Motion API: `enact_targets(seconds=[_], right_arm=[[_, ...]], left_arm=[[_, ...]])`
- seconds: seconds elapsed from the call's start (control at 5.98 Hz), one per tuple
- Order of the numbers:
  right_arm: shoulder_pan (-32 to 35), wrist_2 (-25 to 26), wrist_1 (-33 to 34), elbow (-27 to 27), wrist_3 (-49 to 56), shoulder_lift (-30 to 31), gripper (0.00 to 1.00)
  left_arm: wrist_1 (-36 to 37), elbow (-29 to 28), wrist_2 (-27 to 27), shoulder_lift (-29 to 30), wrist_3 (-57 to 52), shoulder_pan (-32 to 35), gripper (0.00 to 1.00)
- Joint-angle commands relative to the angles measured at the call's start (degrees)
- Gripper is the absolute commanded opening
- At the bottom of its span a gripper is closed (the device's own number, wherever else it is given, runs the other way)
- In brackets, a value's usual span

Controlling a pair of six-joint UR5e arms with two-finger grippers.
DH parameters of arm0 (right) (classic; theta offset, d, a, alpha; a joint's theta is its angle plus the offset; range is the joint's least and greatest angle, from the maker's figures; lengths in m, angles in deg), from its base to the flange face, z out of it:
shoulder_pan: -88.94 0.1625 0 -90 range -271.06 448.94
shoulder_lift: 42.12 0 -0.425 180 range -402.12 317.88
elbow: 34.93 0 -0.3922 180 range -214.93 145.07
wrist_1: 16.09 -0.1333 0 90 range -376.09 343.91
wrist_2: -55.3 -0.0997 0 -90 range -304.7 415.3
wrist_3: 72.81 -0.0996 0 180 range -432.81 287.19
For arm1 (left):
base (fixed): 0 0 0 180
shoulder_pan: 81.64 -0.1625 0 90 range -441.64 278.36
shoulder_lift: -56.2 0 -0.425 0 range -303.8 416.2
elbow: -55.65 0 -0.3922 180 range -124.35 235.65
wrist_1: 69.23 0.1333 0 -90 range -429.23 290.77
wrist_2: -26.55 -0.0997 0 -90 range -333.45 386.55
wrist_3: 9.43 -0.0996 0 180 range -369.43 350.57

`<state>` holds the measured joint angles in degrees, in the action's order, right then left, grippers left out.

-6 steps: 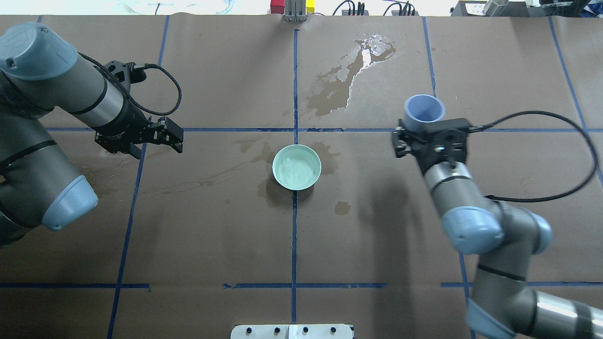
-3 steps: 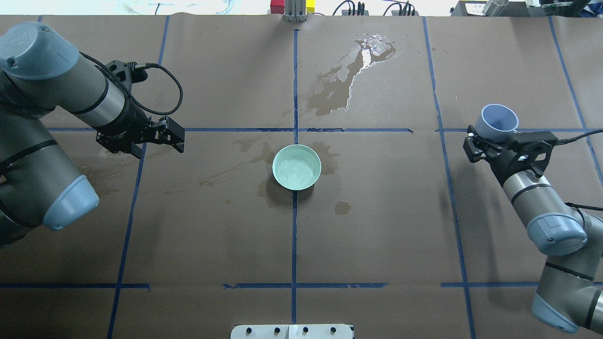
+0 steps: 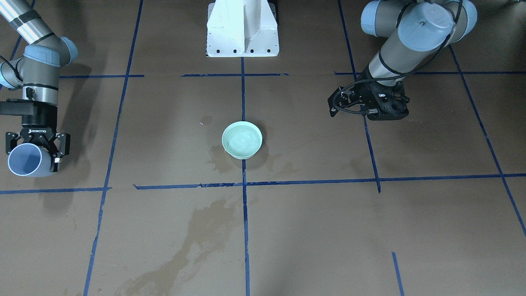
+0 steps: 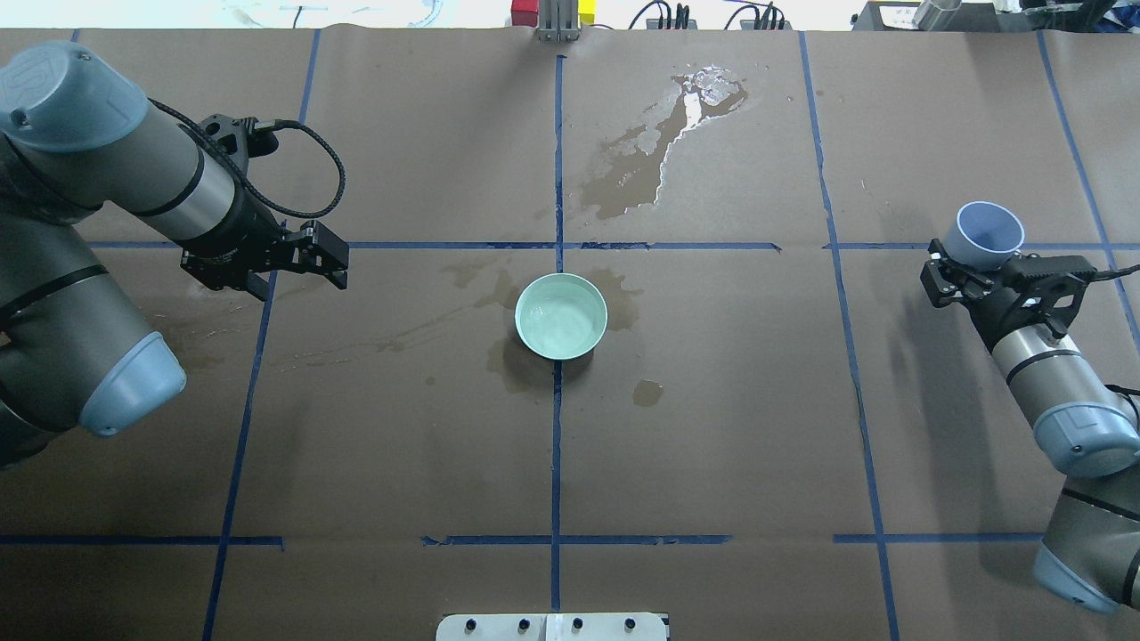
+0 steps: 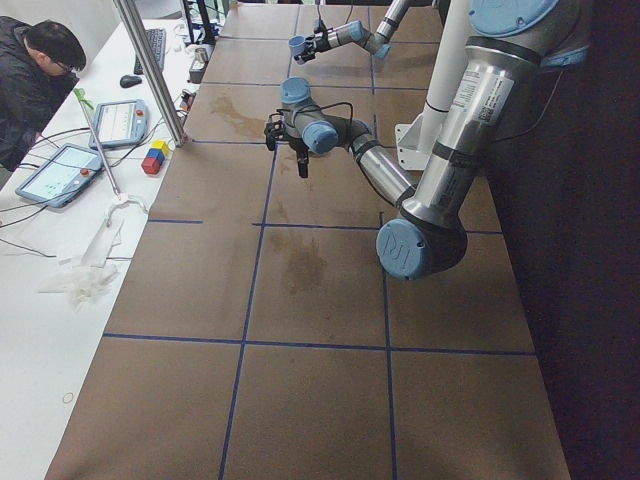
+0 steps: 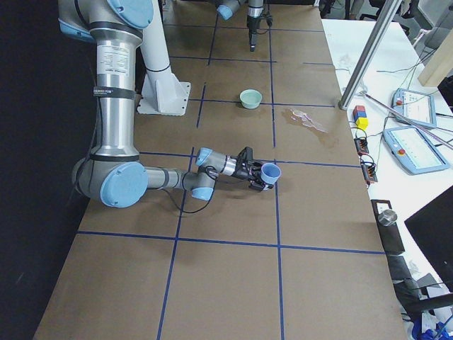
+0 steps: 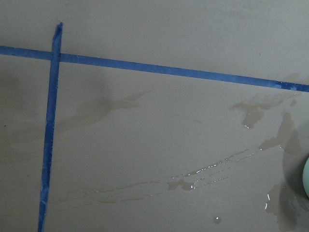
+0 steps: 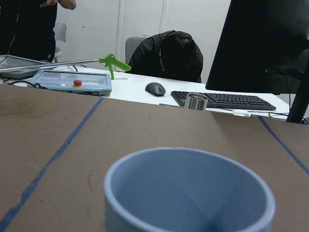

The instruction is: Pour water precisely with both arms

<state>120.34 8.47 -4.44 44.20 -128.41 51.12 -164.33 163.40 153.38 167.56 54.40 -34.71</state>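
Note:
A mint-green bowl (image 4: 561, 289) stands at the table's centre and holds clear water (image 4: 559, 322); it also shows in the front view (image 3: 242, 153). My right gripper (image 4: 980, 260) is shut on a pale blue cup (image 4: 984, 233), held above the table far to the bowl's right. The cup (image 3: 24, 160) is about upright with its mouth facing up. The right wrist view shows the cup (image 8: 188, 193) with no water visible inside. My left gripper (image 4: 340, 267) hangs open and empty, left of the bowl.
A shiny water puddle (image 4: 663, 151) lies beyond the bowl, with damp stains (image 4: 512, 361) around it. The white pedestal (image 3: 242, 28) stands at my base. Operators (image 5: 40, 70) and a desk with tablets (image 6: 417, 145) lie past the far edge.
My right arm has carried the blue cup away from the bowl, rightward toward the table's right end. The left arm has not moved.

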Motion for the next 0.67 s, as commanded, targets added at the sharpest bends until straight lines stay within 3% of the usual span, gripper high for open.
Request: enact_targets(seconds=[0.0,0.5], right_arm=[[0.6,0.0,-0.3,-2.0,0.3,0.1,0.2],[0.2,-0.3,-1.9,-2.0,0.8,-0.3,0.63]], left_arm=[[0.0,0.0,0.0,0.0,0.1,0.0,1.0],[0.0,0.0,0.0,-0.1,0.0,0.0,1.0]])
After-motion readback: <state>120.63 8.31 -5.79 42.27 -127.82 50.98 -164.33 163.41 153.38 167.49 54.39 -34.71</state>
